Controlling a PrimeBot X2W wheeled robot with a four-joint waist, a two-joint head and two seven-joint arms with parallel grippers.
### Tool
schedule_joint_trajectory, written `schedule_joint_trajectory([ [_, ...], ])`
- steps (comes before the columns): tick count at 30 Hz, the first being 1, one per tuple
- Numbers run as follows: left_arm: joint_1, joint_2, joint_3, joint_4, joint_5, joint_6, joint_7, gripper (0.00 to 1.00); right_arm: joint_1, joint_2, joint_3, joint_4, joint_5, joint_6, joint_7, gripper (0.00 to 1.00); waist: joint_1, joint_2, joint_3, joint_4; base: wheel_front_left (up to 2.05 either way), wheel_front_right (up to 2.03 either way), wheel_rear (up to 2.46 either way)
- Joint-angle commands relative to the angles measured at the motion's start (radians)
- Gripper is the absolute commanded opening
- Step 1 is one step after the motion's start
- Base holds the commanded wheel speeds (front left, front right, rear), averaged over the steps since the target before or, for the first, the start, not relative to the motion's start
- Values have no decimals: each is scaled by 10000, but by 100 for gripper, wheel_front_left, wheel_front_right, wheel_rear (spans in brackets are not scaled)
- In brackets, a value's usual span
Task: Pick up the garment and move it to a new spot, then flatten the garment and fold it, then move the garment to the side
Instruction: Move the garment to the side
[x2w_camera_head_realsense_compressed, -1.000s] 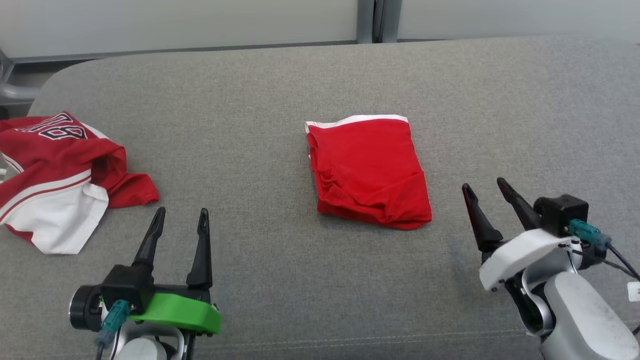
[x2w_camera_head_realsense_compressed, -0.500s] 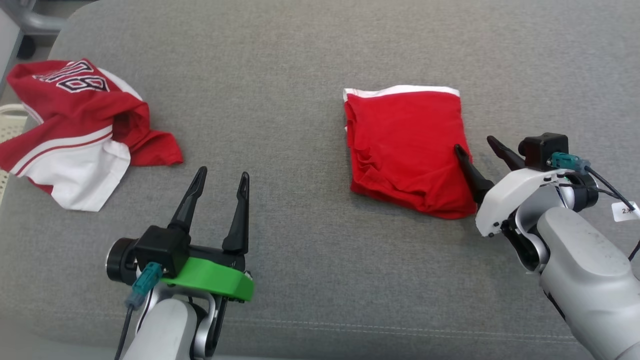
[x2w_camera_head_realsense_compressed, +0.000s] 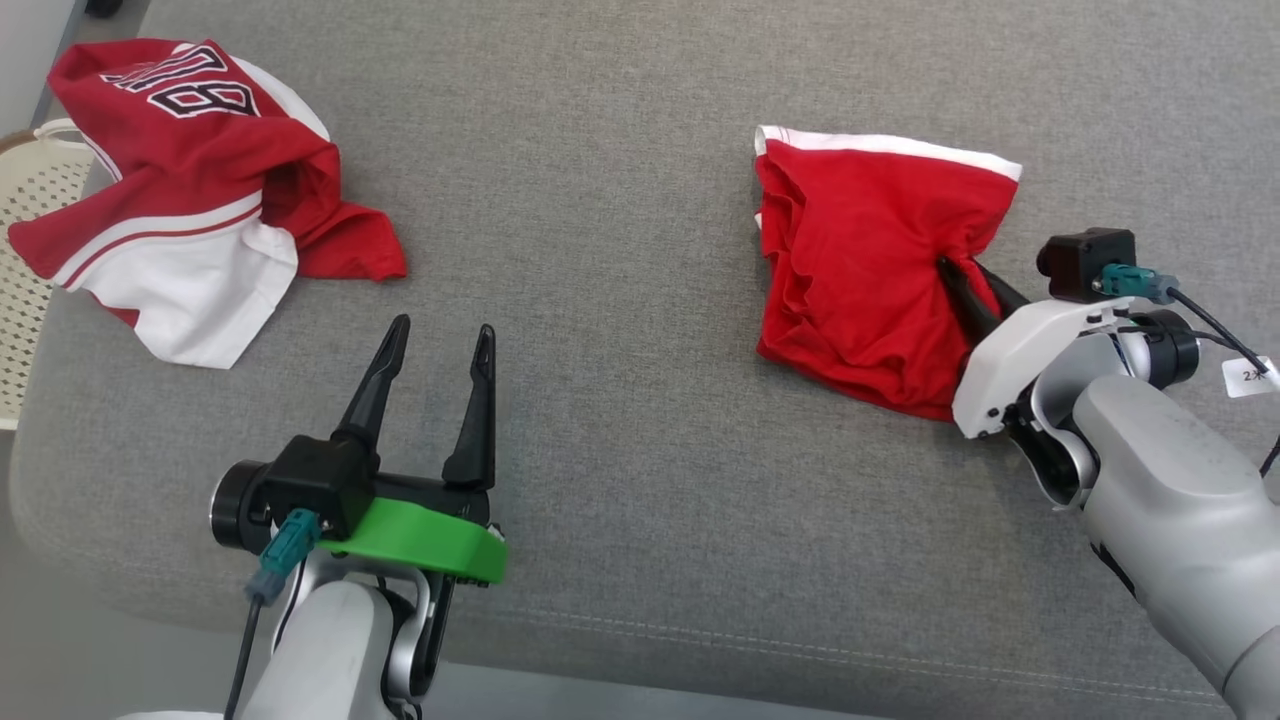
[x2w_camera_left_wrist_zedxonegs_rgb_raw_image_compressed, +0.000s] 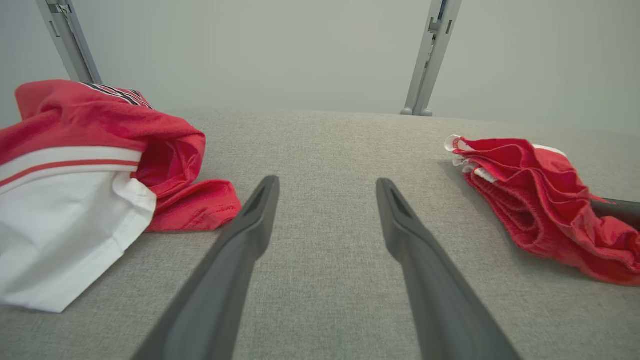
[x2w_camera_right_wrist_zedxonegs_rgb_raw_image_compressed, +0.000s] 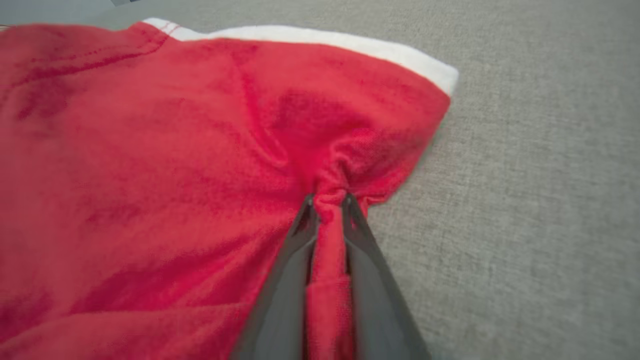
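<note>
The folded red garment (x2w_camera_head_realsense_compressed: 860, 280) lies on the grey padded surface (x2w_camera_head_realsense_compressed: 600, 300), on the right side of the head view, with its white band along the far edge. The right gripper (x2w_camera_right_wrist_zedxonegs_rgb_raw_image_compressed: 327, 201) is at the garment's right edge, and its two dark fingers are pressed almost together on a small ridge of red cloth. The fabric gathers into creases that run toward this pinch. In the left wrist view the garment's left part, with its stacked layers, rests on the surface; whether the pinched edge is raised from the surface I cannot tell. The left gripper (x2w_camera_head_realsense_compressed: 443, 326) is near the front of the surface, well apart from the garment. Its fingers are spread wide, point away from the robot, and there is nothing between them. A second piece of clothing, a red and white jersey (x2w_camera_head_realsense_compressed: 190, 190) with dark numbers, lies crumpled at the far left. One part of it hangs over the edge above a pale lattice basket (x2w_camera_head_realsense_compressed: 30, 200).
</note>
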Motion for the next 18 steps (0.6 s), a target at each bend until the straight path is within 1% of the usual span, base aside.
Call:
schedule_joint_trajectory([
  [1,-236,-21,56,-33,86,-60,-39,100,114,50,226,190,104,0,56,0,0,0,35,-136,0,0,0],
  [6,-299,-30,209,-77,269,-201,-38,100,-275,-5,853,166,448,-2,-169,0,0,0,155,-684,0,0,0],
  [7,-336,7,269,-81,358,-249,-37,100,-459,-41,1097,168,450,-9,-308,0,0,0,183,-1011,0,0,0],
  [11,-402,160,433,-161,460,-289,-38,100,-767,50,1468,124,584,-11,-571,0,0,0,288,-1845,0,0,0],
  [14,-452,268,495,-187,550,-332,-38,100,-850,96,1651,103,682,-9,-748,0,0,0,382,-2554,0,0,0],
  [18,-573,553,531,-249,676,-349,-28,100,-801,114,1720,126,818,-8,-870,0,0,0,540,-3527,0,0,0],
])
